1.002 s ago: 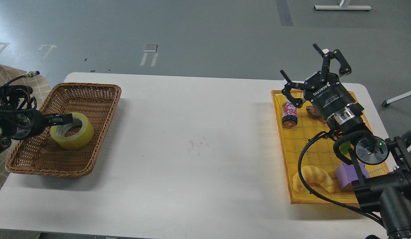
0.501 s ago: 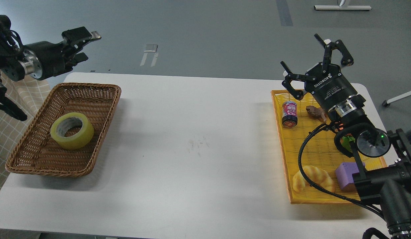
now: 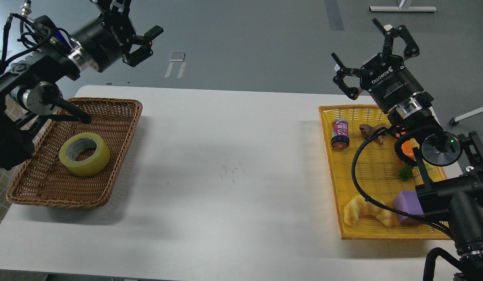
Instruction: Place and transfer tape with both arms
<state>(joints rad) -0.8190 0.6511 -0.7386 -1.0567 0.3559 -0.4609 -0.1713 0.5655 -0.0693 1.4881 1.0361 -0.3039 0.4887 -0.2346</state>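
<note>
The yellow tape roll (image 3: 84, 153) with a grey-white core lies flat in the brown wicker basket (image 3: 120, 117) at the left of the white table. My left gripper (image 3: 138, 29) is open and empty, raised high above the basket's far edge, well clear of the tape. My right gripper (image 3: 372, 50) is open and empty, raised above the far end of the yellow tray (image 3: 331, 164) at the right.
The yellow tray holds a small can (image 3: 340, 134), a brown figure (image 3: 368, 130), a croissant (image 3: 366, 210), a purple block (image 3: 408, 205) and an orange and green item (image 3: 406, 166). The white table (image 3: 233, 168) spans between basket and tray.
My left gripper let go of the tape in the basket, then rose and swung right, above the table's far edge. My right gripper lifted a little higher. The tape stayed put.
</note>
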